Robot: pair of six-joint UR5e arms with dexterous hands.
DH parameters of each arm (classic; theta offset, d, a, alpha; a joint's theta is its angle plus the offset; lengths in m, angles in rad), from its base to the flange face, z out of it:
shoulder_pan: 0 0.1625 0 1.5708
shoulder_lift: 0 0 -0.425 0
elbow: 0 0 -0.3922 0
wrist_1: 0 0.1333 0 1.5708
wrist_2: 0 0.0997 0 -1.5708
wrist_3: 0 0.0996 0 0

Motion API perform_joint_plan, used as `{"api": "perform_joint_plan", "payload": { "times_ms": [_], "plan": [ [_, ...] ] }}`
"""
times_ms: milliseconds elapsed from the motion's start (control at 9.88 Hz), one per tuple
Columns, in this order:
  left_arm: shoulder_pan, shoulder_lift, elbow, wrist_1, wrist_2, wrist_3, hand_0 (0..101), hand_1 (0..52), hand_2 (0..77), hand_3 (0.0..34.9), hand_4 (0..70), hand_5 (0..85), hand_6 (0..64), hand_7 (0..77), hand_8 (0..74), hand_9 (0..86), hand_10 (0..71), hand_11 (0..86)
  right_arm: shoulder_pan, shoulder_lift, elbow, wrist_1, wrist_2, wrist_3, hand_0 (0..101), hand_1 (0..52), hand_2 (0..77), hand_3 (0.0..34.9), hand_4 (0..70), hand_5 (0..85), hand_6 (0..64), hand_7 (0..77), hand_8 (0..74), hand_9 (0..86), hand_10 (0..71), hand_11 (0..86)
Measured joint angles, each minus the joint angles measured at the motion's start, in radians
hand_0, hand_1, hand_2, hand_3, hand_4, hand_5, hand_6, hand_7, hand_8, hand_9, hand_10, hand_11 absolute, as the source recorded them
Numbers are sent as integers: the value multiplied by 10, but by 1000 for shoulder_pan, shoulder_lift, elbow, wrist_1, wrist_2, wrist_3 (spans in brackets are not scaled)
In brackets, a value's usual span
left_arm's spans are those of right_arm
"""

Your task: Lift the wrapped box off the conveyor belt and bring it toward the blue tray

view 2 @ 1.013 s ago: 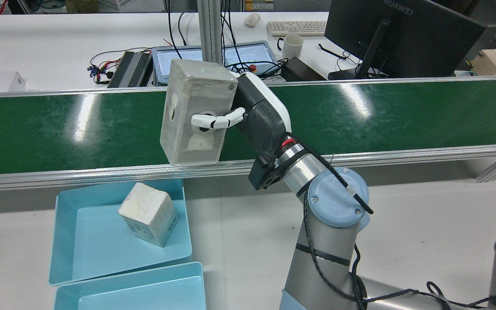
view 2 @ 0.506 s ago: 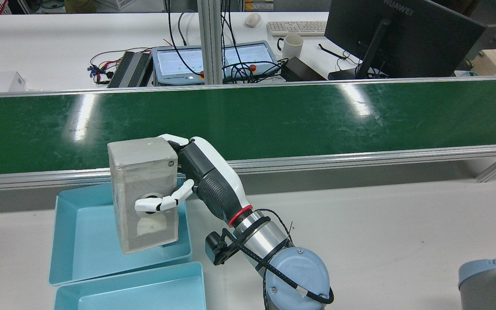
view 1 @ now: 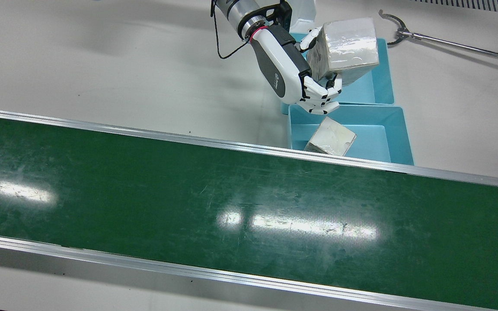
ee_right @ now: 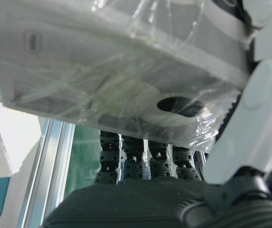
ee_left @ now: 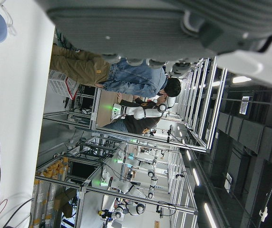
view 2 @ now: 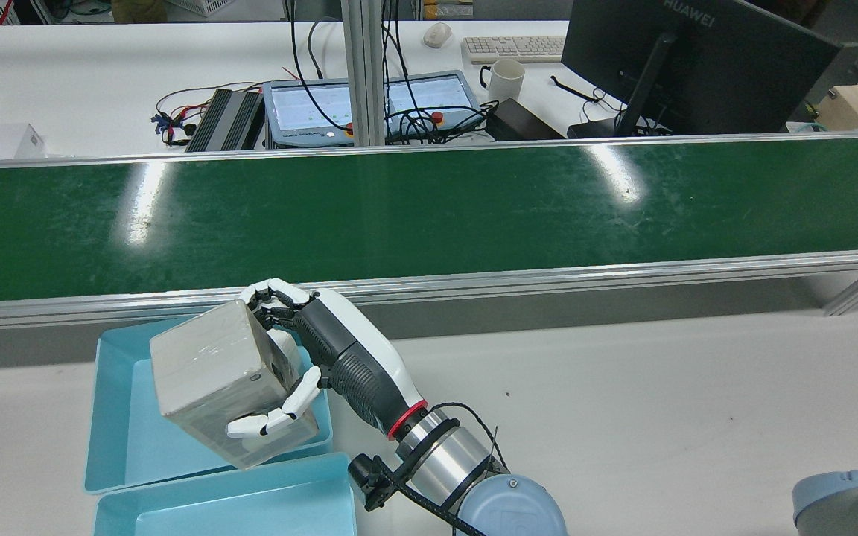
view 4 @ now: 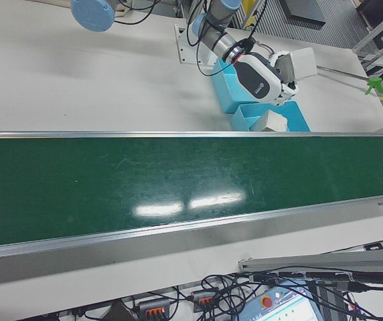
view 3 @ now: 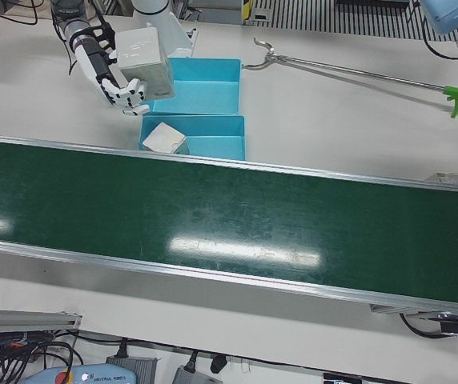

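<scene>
**Q:** Two blue trays lie at the right of the front view. Over which one does the wrapped box (view 1: 344,45) hang?

**A:** It hangs over the upper tray (view 1: 385,69), near that tray's left edge and clear of the floor. The lower tray (view 1: 400,129) already holds a smaller wrapped cube (view 1: 330,137). The conveyor belt (view 1: 231,203) is bare, so the pick appears complete.

**Q:** What is the state of each hand?

**A:** The right hand (view 1: 294,71) is clenched on the wrapped box. Its fingers (view 1: 320,93) wrap one face and the thumb presses the opposite face. The left hand (ee_left: 140,23) shows only as a dark palm at the top of its own view. It is spread open, and no box appears there.

**Q:** Which relation governs the coming move?

**A:** In the rear view the box sits to the left of the palm. It is tilted, with its long axis running from upper left to lower right. The lower corner points toward the rim shared by the two trays. A descent probably needs the box levelled first and kept off that rim and away from the cube.
</scene>
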Motion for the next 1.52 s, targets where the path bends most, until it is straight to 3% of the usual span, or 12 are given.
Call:
{"api": "perform_joint_plan", "payload": {
  "times_ms": [101,203,304,405,506,608,709,810,1013,1519],
  "plan": [
    [0,0,0,0,0,0,0,0,5,0,5,11,5,5,5,0,0,5,-1,-6,3,0,-4,1,508,44,316,0,125,535,327,458,376,507,71,338],
    [0,0,0,0,0,0,0,0,11,0,5,11,5,5,5,0,0,5,-1,-11,5,-1,-7,2,538,316,164,29,104,267,175,327,169,327,0,213],
    [0,0,0,0,0,0,0,0,11,0,5,11,5,5,5,0,0,5,0,-15,8,-1,-8,3,525,295,120,38,76,136,87,262,38,235,0,33],
    [0,0,0,0,0,0,0,0,5,0,5,11,0,5,5,0,5,5,3,-21,12,-1,-8,8,519,136,120,63,93,49,87,262,0,114,0,16],
    [0,0,0,0,0,0,0,0,5,0,5,11,5,5,5,0,5,0,6,-25,15,-1,-9,14,519,136,120,63,93,49,16,147,0,114,0,16],
    [0,0,0,0,0,0,0,0,11,0,5,11,5,5,5,0,5,5,9,-28,17,-2,-9,19,512,153,82,81,93,65,44,82,0,16,0,16],
    [0,0,0,0,0,0,0,0,11,0,5,11,5,5,5,0,0,5,11,-31,18,-3,-12,23,512,153,82,81,93,65,44,82,0,16,0,16],
    [0,0,0,0,0,0,0,0,5,0,5,11,0,5,5,0,0,0,13,-34,19,-4,-15,25,505,158,44,90,93,65,44,153,0,16,0,16],
    [0,0,0,0,0,0,0,0,11,0,5,11,5,5,5,0,0,5,17,-33,13,-3,-18,28,501,158,44,102,93,65,49,164,0,16,0,16],
    [0,0,0,0,0,0,0,0,5,0,0,11,5,5,5,5,5,5,17,70,-48,0,-5,23,500,180,87,100,147,82,71,213,5,33,0,11]
  ]
}}
